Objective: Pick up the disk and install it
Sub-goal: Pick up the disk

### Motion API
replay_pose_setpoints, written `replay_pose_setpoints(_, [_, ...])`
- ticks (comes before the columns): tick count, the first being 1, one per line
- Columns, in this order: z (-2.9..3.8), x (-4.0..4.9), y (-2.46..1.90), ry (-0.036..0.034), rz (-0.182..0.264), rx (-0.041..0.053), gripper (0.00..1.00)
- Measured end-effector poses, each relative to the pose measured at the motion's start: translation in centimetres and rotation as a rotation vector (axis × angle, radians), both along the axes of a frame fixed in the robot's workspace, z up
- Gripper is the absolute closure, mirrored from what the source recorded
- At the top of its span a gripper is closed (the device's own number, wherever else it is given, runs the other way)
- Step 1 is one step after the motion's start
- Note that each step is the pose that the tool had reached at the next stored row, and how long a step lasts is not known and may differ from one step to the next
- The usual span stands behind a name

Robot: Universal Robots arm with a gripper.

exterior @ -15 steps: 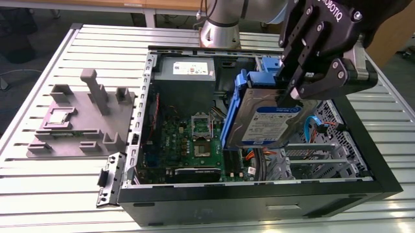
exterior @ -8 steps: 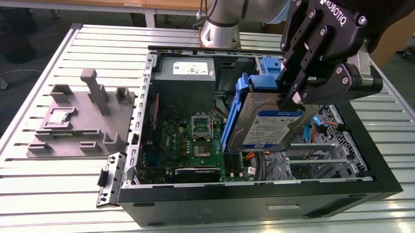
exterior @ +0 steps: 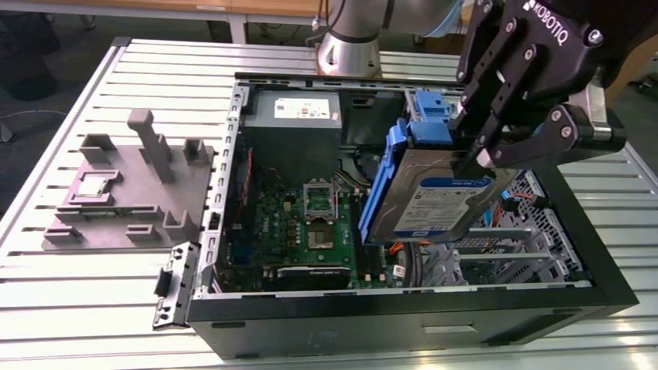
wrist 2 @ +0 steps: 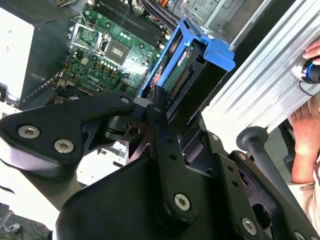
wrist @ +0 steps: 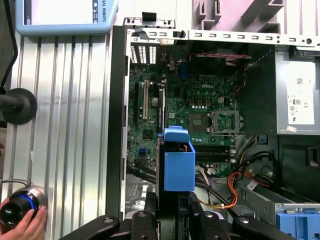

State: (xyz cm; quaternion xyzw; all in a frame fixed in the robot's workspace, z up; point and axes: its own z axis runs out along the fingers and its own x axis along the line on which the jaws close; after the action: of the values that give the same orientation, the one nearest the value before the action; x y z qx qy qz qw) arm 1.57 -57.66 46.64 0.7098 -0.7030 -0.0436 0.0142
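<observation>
My gripper [exterior: 475,158] is shut on the disk [exterior: 437,202], a silver-grey drive with a blue-and-white label and blue carrier rails. The disk hangs tilted on edge above the open computer case [exterior: 411,312], over the drive bay side toward the exterior view's right. In the second wrist view the disk [wrist 2: 186,75] shows edge-on past the black fingers [wrist 2: 159,117], with the motherboard behind it. In the first wrist view the carrier's blue end [wrist: 178,166] stands between the fingers [wrist: 150,202], above the case's interior.
The case holds a green motherboard [exterior: 308,223], a grey power supply [exterior: 293,112], a bare blue bracket [exterior: 432,108] and orange cables [wrist: 235,182]. A grey fixture plate [exterior: 123,193] lies at the exterior view's left. A person's hand [wrist: 22,222] rests on a knob beside the case.
</observation>
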Motion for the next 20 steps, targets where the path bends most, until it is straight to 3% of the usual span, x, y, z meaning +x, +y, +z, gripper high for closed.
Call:
replay_pose_setpoints(8, [-0.04, 1.43, -0.01, 0.0001, 0.000, 0.0001, 0.65])
replay_pose_setpoints(20, [-0.11, 4.52, -0.01, 0.0005, 0.000, 0.0000, 0.65])
